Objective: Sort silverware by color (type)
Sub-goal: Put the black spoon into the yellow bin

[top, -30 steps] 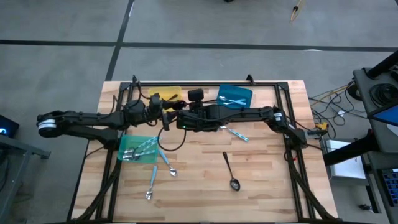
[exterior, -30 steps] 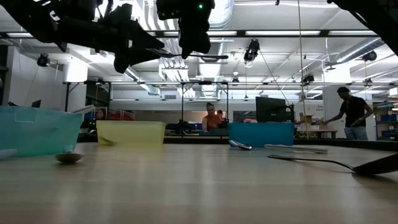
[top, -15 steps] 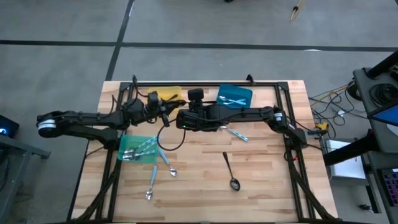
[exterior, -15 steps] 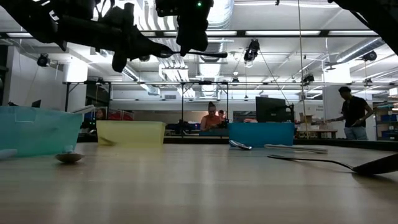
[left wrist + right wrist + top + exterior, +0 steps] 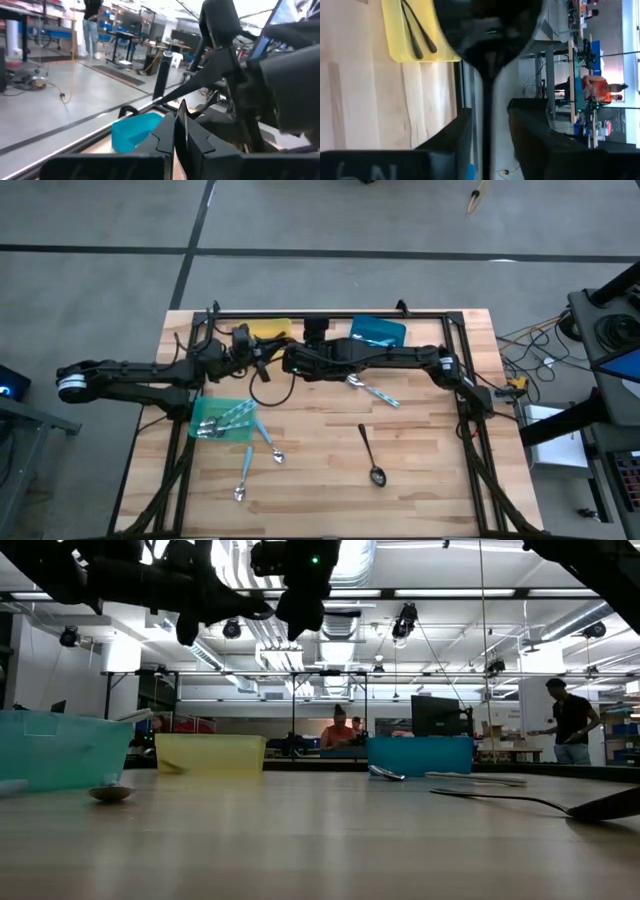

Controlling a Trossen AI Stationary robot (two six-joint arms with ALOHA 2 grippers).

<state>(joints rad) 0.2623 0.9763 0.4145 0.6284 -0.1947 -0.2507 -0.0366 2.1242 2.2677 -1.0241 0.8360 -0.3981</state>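
Above the far middle of the bench [image 5: 440,470], just near of the yellow bin [image 5: 272,330], the two arms meet tip to tip, which reads as a hand-over in mid-air. The left gripper [image 5: 262,361] reaches in from the left and the right gripper [image 5: 291,363] from the right. The thing passed is a dark spoon [image 5: 487,30]. The right wrist view shows its bowl close up, with the handle running between the right fingers and a clear gap on each side, so those fingers stand apart and do not grip it. The left wrist view shows the left fingers [image 5: 167,131] pressed flat together. Since the spoon hangs free of the right fingers, I judge that the left ones carry it. The high view hides the spoon under the arms, but it alone lays out the rest. A second dark spoon [image 5: 368,452] lies near and right, a blue-handled piece [image 5: 375,392] at mid-bench, and two more pieces [image 5: 245,475] near the green bin [image 5: 215,425]. The blue bin [image 5: 380,330] sits far right. Only the right wrist view shows two dark utensils [image 5: 417,35] in the yellow bin, which is likely where this spoon is bound.
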